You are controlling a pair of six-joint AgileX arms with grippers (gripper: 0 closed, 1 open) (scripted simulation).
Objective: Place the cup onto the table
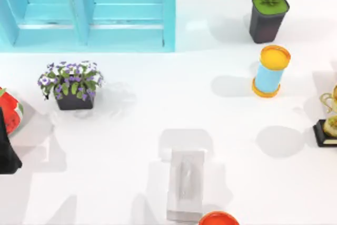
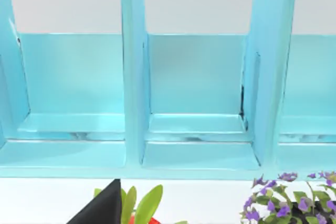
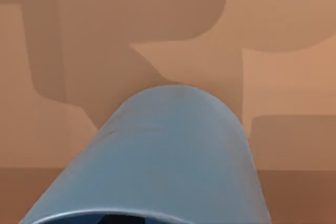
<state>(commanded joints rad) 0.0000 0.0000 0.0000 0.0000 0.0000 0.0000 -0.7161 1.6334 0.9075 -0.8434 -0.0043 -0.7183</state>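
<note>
Right gripper state: cannot tell. Hanging close over cup, brown ground behind (likely carrying, for transfer), not yet reaching table. Left arm idling at table's left edge.

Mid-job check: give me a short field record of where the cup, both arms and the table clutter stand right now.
cup: blue cup close to the right wrist camera, orange-brown surface behind it
right gripper: grip on cup cannot be confirmed
left arm: dark part at the table's left edge, facing the turquoise cabinet
table: white table carries purple-flower pot, succulent pot, light-blue cylinder, tissue box
</note>
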